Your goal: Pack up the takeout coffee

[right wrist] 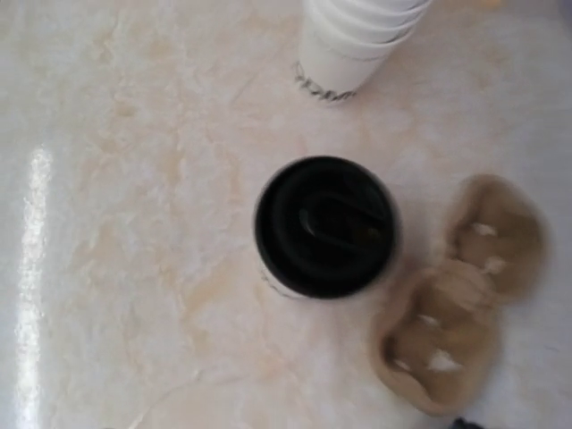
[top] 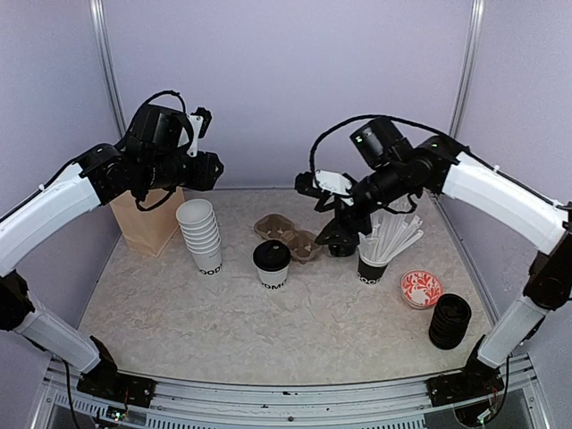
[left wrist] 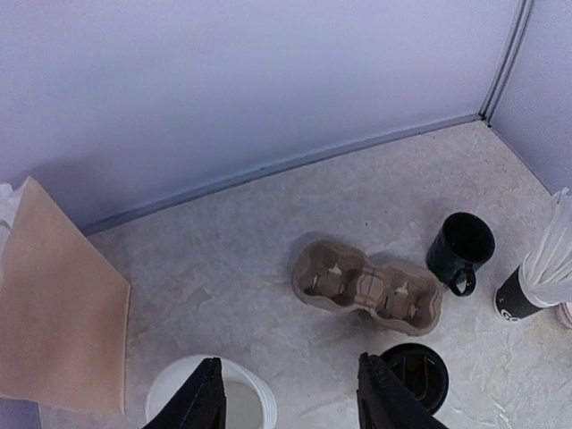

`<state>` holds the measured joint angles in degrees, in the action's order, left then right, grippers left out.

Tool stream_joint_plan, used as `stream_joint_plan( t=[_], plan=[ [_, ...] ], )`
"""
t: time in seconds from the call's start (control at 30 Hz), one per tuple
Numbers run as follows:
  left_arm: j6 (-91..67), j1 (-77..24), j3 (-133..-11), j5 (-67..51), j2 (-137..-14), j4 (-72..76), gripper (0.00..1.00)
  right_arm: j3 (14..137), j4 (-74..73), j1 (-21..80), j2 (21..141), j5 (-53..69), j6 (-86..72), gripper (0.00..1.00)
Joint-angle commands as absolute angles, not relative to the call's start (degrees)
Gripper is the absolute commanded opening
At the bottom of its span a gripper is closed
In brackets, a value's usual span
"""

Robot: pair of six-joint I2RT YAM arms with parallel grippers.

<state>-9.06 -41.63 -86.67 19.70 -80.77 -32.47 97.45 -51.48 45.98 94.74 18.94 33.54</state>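
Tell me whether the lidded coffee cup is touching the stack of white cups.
Apart. The top external view shows bare table between the lidded coffee cup and the stack of white cups; the right wrist view shows the same gap.

Seeing a white takeout cup with black lid, brown tray, tan bag, red-and-white swirly dish, cream marbled table.

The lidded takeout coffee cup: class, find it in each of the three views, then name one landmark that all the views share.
Top external: the lidded cup stands near the middle of the table.
Left wrist: at the bottom edge, right of centre, partly cut off.
Right wrist: in the centre, seen from above.
Shared landmark: the brown cardboard tray lying close beside the cup.
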Motion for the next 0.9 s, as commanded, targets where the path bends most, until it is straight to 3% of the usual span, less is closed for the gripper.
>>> stream_joint_plan(
  t=[0.0, 0.33, 0.57, 0.87],
  plan=[
    [-14.98, -41.33, -87.53, 16.63, -82.58, -49.14, 0.45, 88.68, -45.98, 41.17, 82.4, 21.61, 33.98, 0.78],
    [-13.45, -37.7, -88.06, 13.77, -86.98, -55.65, 0.4, 66.24, -24.82, 21.55, 66.55, 37.47, 25.92, 0.76],
    [-11.38, -36.18, -91.45, 13.77, -91.79, -56.25, 0.34, 60.87, -20.72, 19.78, 64.35, 41.3, 25.23, 0.77],
    [-10.97, -35.61, -93.19, 13.19, -94.53, -56.47, 0.15, 60.32, -21.09, 19.76, 64.14, 41.77, 25.64, 0.77]
  ],
)
